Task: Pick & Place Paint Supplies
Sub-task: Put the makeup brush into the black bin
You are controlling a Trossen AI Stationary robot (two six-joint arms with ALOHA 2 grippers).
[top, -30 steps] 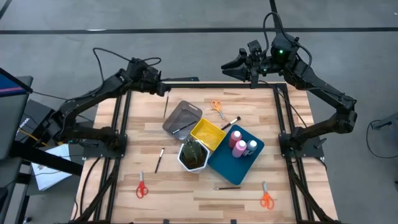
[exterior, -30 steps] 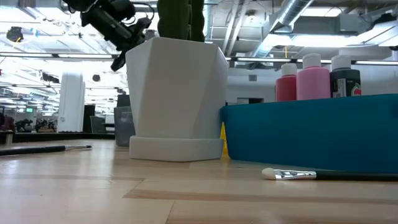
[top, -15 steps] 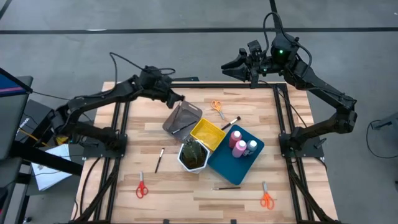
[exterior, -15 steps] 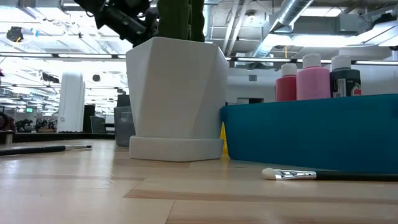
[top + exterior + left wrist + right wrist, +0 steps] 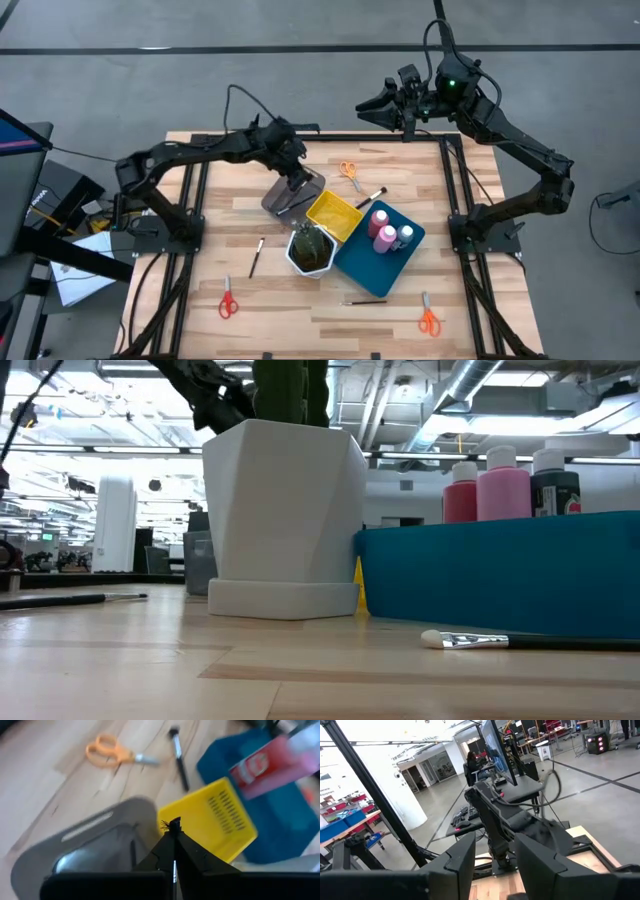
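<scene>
My left gripper (image 5: 297, 180) hangs over the grey tray (image 5: 290, 192), shut on a thin dark-tipped brush; the left wrist view shows its fingertips (image 5: 174, 834) above the tray's edge beside the yellow tray (image 5: 210, 820). Another brush (image 5: 292, 206) lies in the grey tray. Two pink bottles (image 5: 381, 228) and the small grey white-capped bottle (image 5: 405, 235) stand in the blue tray (image 5: 355, 268). Orange scissors (image 5: 350, 173) and a brush (image 5: 371, 197) lie on the table's far part. My right gripper (image 5: 365, 105) waits open beyond the far edge. My left gripper pinches the thin brush between its two shut fingers, close to the bristle end (image 5: 170, 824), which sticks out just past the fingertips. The handle runs back along the fingers. The brush is lifted clear, above the grey tray.
The white hexagonal pot (image 5: 311, 250) stands between the grey, yellow and blue trays. Loose on the near half lie a brush (image 5: 256, 256), red scissors (image 5: 228, 300), another brush (image 5: 365, 301) and orange scissors (image 5: 429, 318). Bare wood shows along the table's left side.
My left gripper has travelled from the table's far-left corner toward the right and near side, and now hangs over the grey tray. It has stayed shut and carried the brush along.
</scene>
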